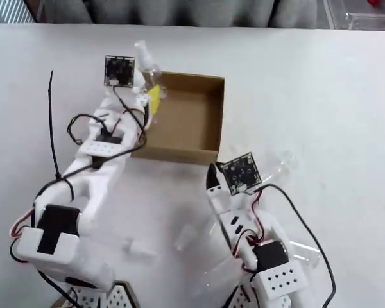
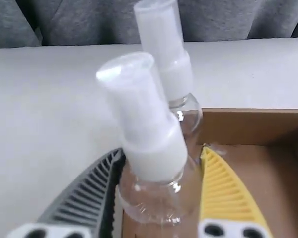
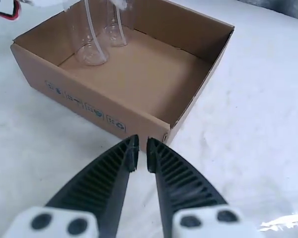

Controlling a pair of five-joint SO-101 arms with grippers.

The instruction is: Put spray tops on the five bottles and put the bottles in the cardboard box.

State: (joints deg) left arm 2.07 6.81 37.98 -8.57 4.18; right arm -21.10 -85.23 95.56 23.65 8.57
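We see the left gripper [image 2: 163, 152] clamping a capped bottle [image 2: 151, 198] inside the upper-centre cardboard box [image 1: 186, 119]; the right gripper [image 3: 139, 147] is nearly closed, empty.

Brown cardboard box [image 3: 89, 104], clear bottles [image 2: 156, 201] with white spray tops [image 2: 149, 134], white table [image 1: 308, 96]

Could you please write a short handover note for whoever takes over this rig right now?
Left pincer: shut on a spray-topped bottle in the cardboard box, at its far left corner.
Right pincer: shut, empty, low over the table before the box's near wall.
Done: a second bottle with its top on stands in that corner.
Left: release the held one. Clear bottles lie by the right arm; their count and tops are unclear. Top them and box them.
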